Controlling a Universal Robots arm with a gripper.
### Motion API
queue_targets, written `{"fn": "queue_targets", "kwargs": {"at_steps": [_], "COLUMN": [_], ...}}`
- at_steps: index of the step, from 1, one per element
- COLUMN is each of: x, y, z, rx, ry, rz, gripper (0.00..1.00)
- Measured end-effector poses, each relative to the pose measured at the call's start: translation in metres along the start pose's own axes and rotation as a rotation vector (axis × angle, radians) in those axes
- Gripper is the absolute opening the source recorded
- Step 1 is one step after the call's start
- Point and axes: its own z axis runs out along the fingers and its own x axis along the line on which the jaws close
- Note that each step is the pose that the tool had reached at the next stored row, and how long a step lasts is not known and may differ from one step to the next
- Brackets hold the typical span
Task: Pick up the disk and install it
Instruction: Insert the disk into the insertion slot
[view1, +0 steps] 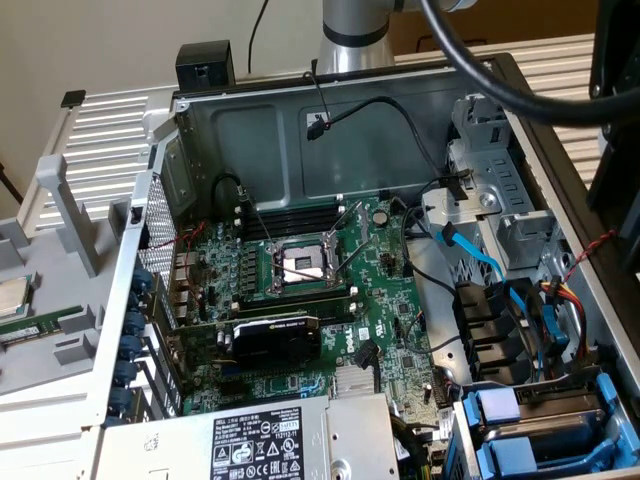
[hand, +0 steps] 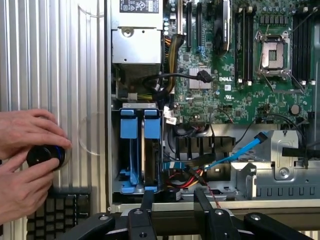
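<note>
1. The disk (hand: 143, 155) stands on edge in the drive cage (hand: 115, 185) of the open computer case; it shows as a thin grey metal slab in a blue rail frame; its label face is hidden, so I take it for the disk by the metal body and rails alone.
2. Its long axis runs straight away from the claw, from the near end of the cage toward the power supply (hand: 135, 30); the blue handle sits at the end far from the claw; the broad faces point sideways, along the line that joins the claw's two fingers.
3. The claw (hand: 174, 192) hangs just short of the cage's near end; its black fingers (hand: 147, 200) stand apart with nothing between them; the disk lies directly ahead of one fingertip and close to it; whether they touch I cannot tell.
4. A second blue-railed tray (hand: 127, 145) stands just beside the disk, on the side away from the claw's middle, parallel to it.
5. Ahead of the other finger a blue cable (hand: 235, 152) slants across the case; beyond it lies the motherboard (hand: 240, 95) with its open processor socket (hand: 274, 52).
6. Outside the case, well off to the disk's side of the claw, one hand (hand: 25, 131) and another hand (hand: 22, 192) of a person cup a small round black thing (hand: 45, 156) on the ribbed silver tabletop (hand: 50, 60); a keyboard (hand: 60, 215) lies near them.
</note>
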Motion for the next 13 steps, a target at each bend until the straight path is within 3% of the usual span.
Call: {"fn": "queue_targets", "kwargs": {"at_steps": [13], "x": [-0.0001], "y": [-0.0008], "z": [-0.0001], "rx": [-0.0016], "ry": [0.0001], "rz": [0.0], "gripper": [0.45]}}
